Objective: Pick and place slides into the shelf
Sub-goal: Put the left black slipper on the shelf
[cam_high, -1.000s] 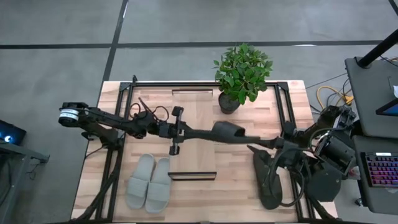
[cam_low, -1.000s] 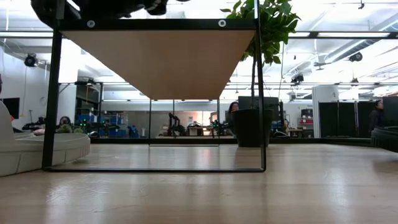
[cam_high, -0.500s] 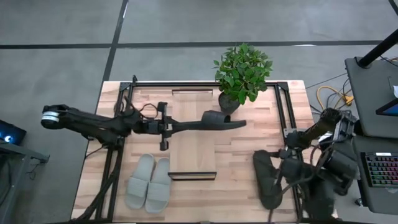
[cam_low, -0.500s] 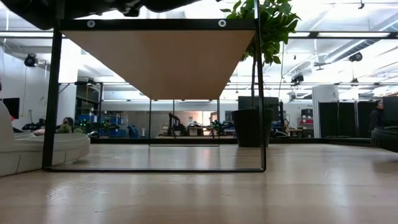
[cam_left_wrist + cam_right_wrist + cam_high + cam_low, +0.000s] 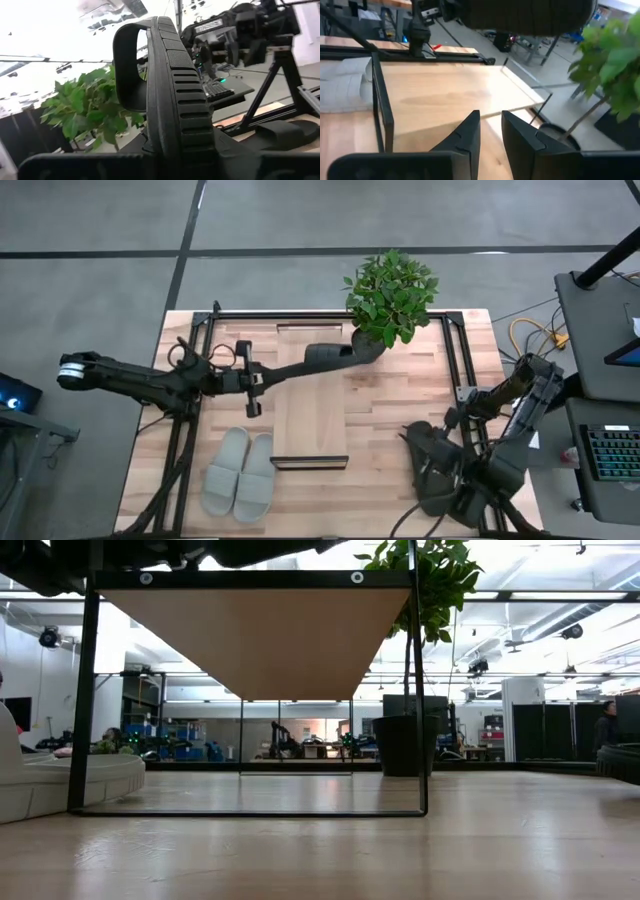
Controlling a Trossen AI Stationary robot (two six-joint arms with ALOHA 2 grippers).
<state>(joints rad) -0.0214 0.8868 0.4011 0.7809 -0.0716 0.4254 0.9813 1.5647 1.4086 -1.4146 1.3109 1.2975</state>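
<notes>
My left gripper (image 5: 300, 367) reaches in from the table's left and is shut on a dark slide (image 5: 340, 355). It holds the slide in the air over the far part of the shelf (image 5: 310, 415), beside the plant pot. The low view shows the slide as a dark shape (image 5: 260, 550) above the shelf's plank. A second dark slide (image 5: 428, 480) lies on the table at the right. My right gripper (image 5: 490, 116) hovers over it, pointing toward the shelf, open by a narrow gap with nothing between its fingers. The pale grey pair (image 5: 240, 475) rests sole-down left of the shelf's near end. My left gripper pinches the dark slide's sole (image 5: 186, 134) between its two fingers at the end nearest the arm. One finger is on the ribbed underside and one on the upper face; the gripper body hides the contact itself. The fingers lie along the slide. It stands on edge, lifted clear.
A potted plant (image 5: 390, 290) stands at the shelf's far right corner, right beside the held slide. Dark metal frame rails (image 5: 455, 360) run along the table's sides. Bare tabletop (image 5: 380, 430) lies between the shelf and the right arm.
My left gripper has drawn back toward the table's left and far edges, carrying the dark slide from right of the table's middle to beside the plant pot. My right arm has come down over the dark slide at the right.
</notes>
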